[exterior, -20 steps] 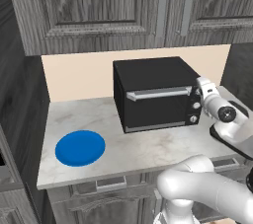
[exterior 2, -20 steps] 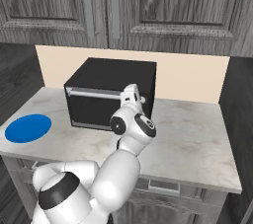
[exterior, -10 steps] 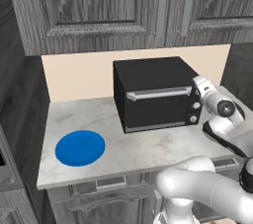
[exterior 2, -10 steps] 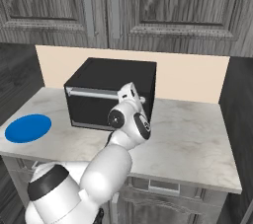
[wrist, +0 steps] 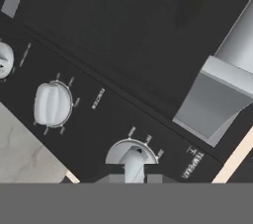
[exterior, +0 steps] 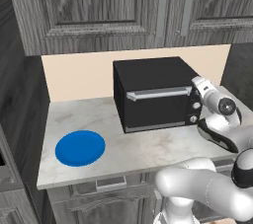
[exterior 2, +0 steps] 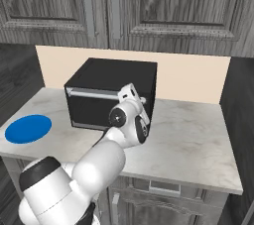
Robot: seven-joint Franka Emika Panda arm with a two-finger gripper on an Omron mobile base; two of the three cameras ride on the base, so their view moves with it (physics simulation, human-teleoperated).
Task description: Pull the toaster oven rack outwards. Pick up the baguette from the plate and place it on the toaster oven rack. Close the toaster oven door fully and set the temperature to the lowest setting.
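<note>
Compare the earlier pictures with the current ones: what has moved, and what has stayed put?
The arm's wrist has swung in toward the oven's knob column, bringing the tool up to the temperature knob. Whether it grips the knob cannot be told. The door stays closed; the plate and counter are unchanged.

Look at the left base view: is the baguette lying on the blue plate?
No. The blue plate lies bare on the counter, with nothing on it.

Marble counter (exterior: pixel 148 151) beneath dark wooden cabinets (exterior: pixel 99 6)
</note>
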